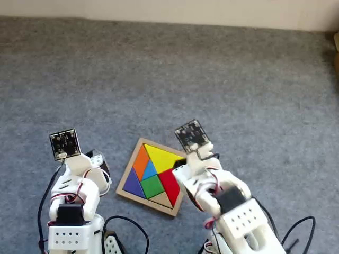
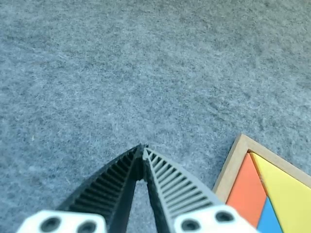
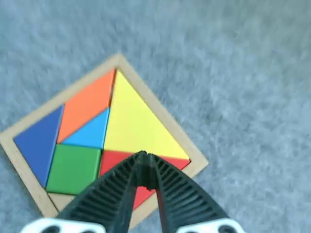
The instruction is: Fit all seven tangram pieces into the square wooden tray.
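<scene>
the square wooden tray [image 3: 158,111] is lying on the grey felt-covered bench [image 1: 212,79], turned so that one corner is pointing away from the arms, and it is sitting between the two of them. six coloured pieces are lying flat inside it with their edges meeting: the big yellow triangle [image 3: 131,121], the orange piece [image 3: 90,107], the light blue triangle [image 3: 90,133], the dark blue triangle [image 3: 39,141], the green square [image 3: 73,167] and the red triangle [image 3: 111,164]. along the tray's near edge a tan triangle [image 1: 161,199] is showing; whether that is a seventh, wood-coloured piece or a bare gap in the tray floor is not possible to tell. no loose piece is lying on the felt around the tray.

the right gripper [image 3: 144,158] is hanging over the red triangle with its jaws pressed together and carrying nothing. the left gripper [image 2: 144,151] is hovering over bare felt just beside the tray's corner, its jaws also meeting at the tips and empty.

judging from this, the task is looking finished or very nearly so: if the tan patch is a piece, all seven are seated; if not, one is remaining to be found.
</scene>
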Robot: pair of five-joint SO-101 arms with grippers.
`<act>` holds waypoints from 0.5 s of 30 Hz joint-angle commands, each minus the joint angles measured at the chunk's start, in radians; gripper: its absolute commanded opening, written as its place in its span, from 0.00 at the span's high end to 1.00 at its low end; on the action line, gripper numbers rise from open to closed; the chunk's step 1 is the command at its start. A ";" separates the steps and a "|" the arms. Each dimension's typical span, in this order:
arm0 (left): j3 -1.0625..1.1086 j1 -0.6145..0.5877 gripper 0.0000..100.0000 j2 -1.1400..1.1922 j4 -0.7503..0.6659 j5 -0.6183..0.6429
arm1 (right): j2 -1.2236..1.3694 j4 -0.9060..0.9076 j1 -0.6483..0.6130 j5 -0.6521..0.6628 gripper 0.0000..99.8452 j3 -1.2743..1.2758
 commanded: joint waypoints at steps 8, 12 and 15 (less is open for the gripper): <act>0.021 -0.013 0.99 -0.050 0.002 -0.008 | -0.481 -0.018 0.016 0.002 0.99 0.174; 0.021 -0.013 0.99 -0.050 0.002 -0.008 | -0.615 -0.018 0.016 0.005 0.99 0.217; 0.021 -0.013 0.99 -0.050 0.002 -0.008 | -0.639 -0.018 0.018 0.006 0.99 0.237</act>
